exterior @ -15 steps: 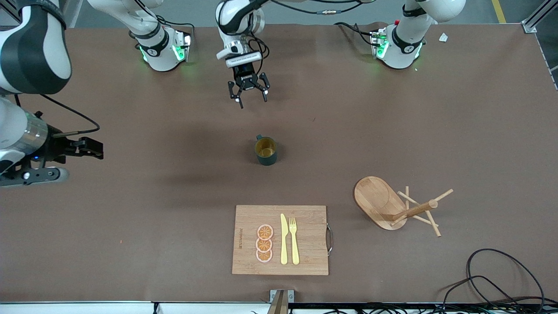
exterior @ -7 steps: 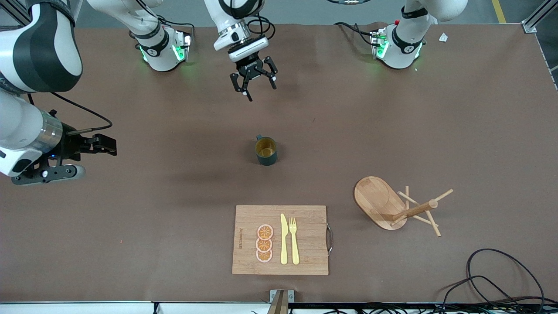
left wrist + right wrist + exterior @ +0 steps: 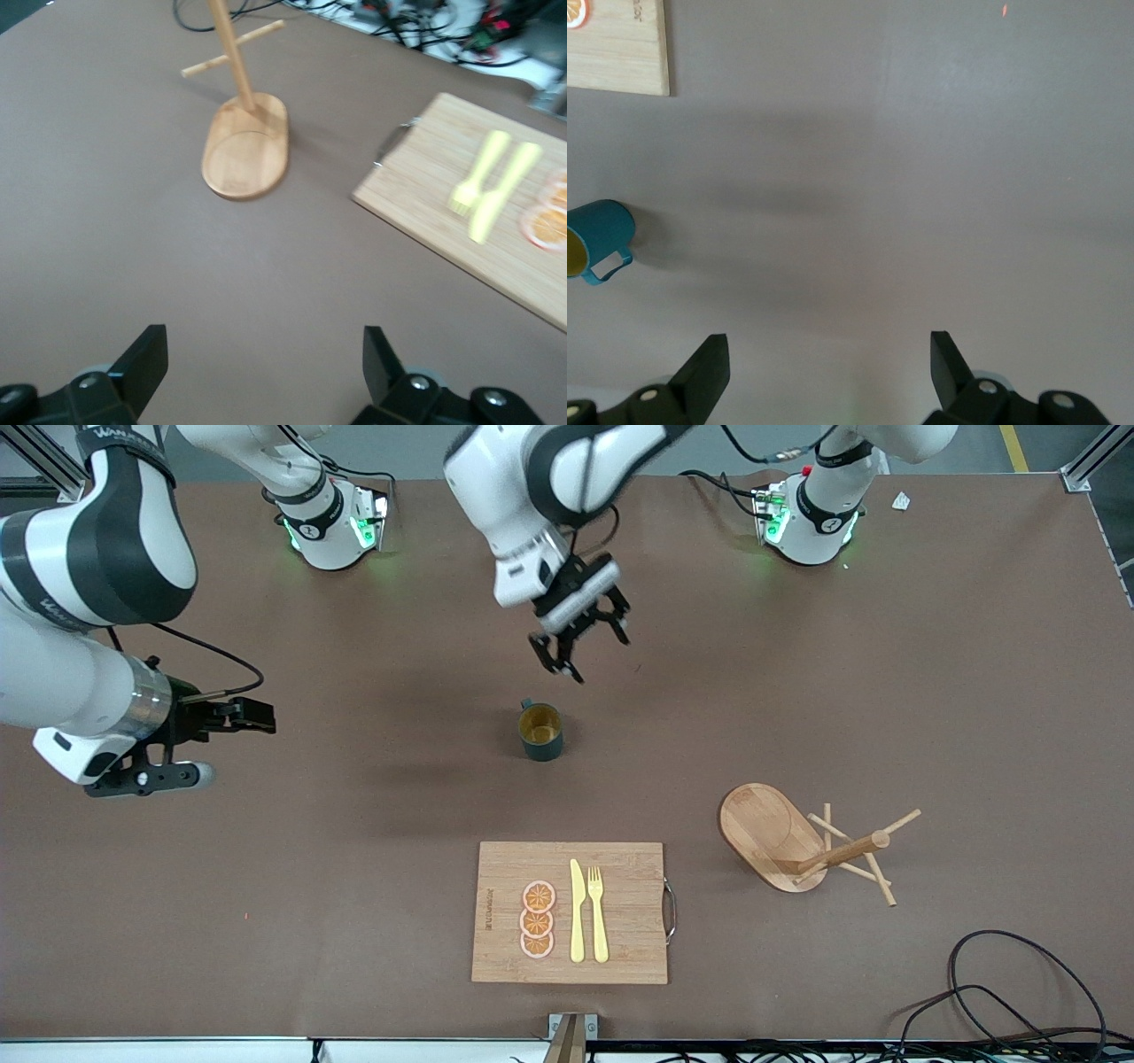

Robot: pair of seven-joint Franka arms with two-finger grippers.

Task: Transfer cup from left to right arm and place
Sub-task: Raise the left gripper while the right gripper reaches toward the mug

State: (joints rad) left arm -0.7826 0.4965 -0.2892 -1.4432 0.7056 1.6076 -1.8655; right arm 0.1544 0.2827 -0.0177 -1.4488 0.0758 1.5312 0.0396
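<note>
The cup is a dark teal mug with a yellow inside. It stands upright on the brown table near the middle, its small handle toward the robots' bases. My left gripper hangs open over the bare table just on the bases' side of the cup, nothing between its fingers. The left wrist view shows its open gripper over bare table, and the cup is out of that view. My right gripper is open and turned sideways over the right arm's end of the table. The right wrist view shows the cup off to one side of the open right gripper.
A wooden cutting board with a yellow knife, a fork and orange slices lies nearer the front camera than the cup. A wooden mug tree stands toward the left arm's end. Black cables lie at the front corner.
My left gripper has swung up from near the bases toward the cup. The right gripper has drifted toward the table's middle. The cup has not moved.
</note>
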